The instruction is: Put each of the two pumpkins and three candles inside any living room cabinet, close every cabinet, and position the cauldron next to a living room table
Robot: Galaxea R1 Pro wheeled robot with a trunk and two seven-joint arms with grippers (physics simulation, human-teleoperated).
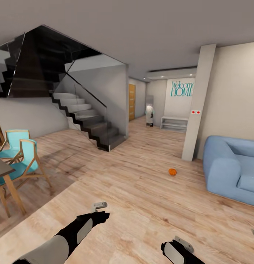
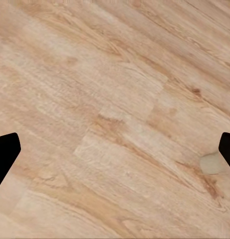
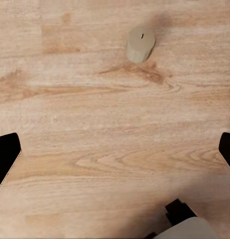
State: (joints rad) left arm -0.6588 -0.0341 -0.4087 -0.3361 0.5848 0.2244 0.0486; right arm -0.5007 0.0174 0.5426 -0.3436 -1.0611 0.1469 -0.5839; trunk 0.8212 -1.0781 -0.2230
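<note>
Nearest the robot, low in the head view, both arms reach forward over bare wood floor (image 1: 141, 205): the left gripper (image 1: 99, 206) ahead of the left forearm, the right gripper (image 1: 184, 242) at the bottom edge, a little nearer. In each wrist view the two dark fingertips (image 3: 6, 154) sit at opposite edges with floor between them, so both jaws stand wide open and hold nothing.

A candle (image 3: 140, 44) stands upright on the boards ahead of the right gripper's open jaws, wick dot up, well clear of the fingertips. A pale rounded shape (image 2: 214, 162), partly hidden beside one left fingertip, may be a candle too, but I cannot tell. Being a stubby upright cylinder, the candle offers no long axis to line up with; judging by the wrist views, the right arm is the better placed for it and would need to go forward and down.

Farther out, one pumpkin (image 1: 172, 171) lies on the floor right of centre, near the blue sofa (image 1: 229, 168) and the pillar (image 1: 196, 106), well beyond either gripper. At far left stand turquoise chairs (image 1: 20, 154), behind them the staircase (image 1: 86, 117).
</note>
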